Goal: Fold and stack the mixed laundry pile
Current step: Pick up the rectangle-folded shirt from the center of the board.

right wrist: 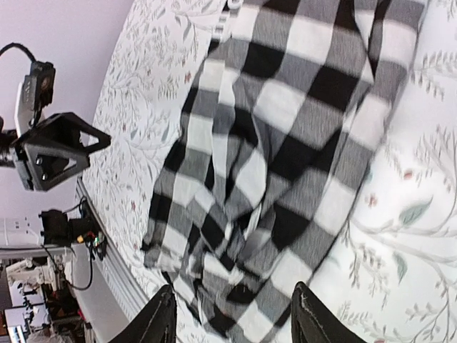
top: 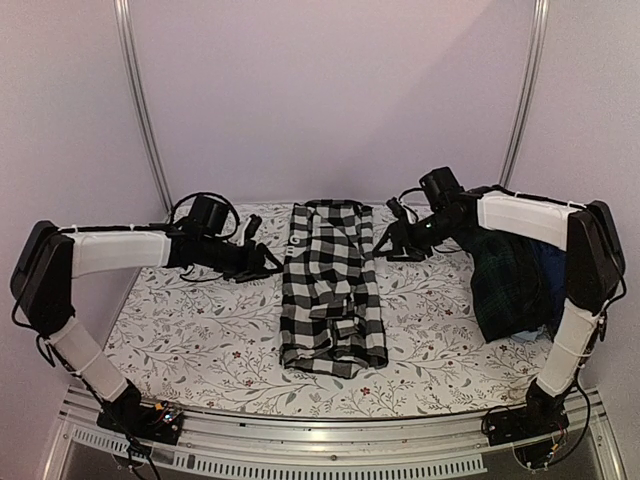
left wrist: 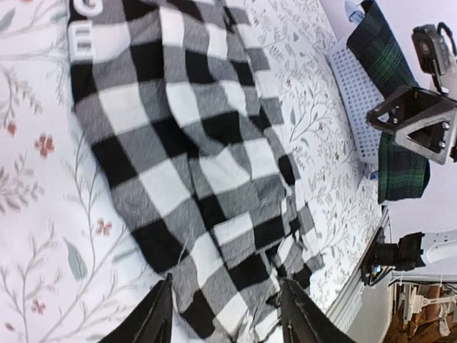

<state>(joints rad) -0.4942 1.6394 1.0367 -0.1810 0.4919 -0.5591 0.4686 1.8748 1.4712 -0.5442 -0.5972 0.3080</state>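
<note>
The black-and-white checked shirt (top: 332, 285) lies in the middle of the floral surface (top: 190, 330) as a long strip running from the far edge toward us. Its near end is rumpled and doubled over. The rest of the mixed laundry pile (top: 530, 300) is heaped at the right edge under our right arm, with the dark plaid garment (top: 505, 265) on top and a little blue showing beneath.

Our left tool (top: 264, 262) hovers just beside the shirt's left edge near its far end, and our right tool (top: 388, 243) hovers just beside its right edge. In both wrist views the fingers stand apart with nothing between them, so both tools are spread and empty.

We judge the shirt light, limp and not fragile. It will sag from any pinch and hold no shape of its own, and its layers may slide over one another. We would take it at the two near corners of the strip, one tool each, biting through every layer at the edge. A pinch set too low could catch the printed covering underneath.
</note>
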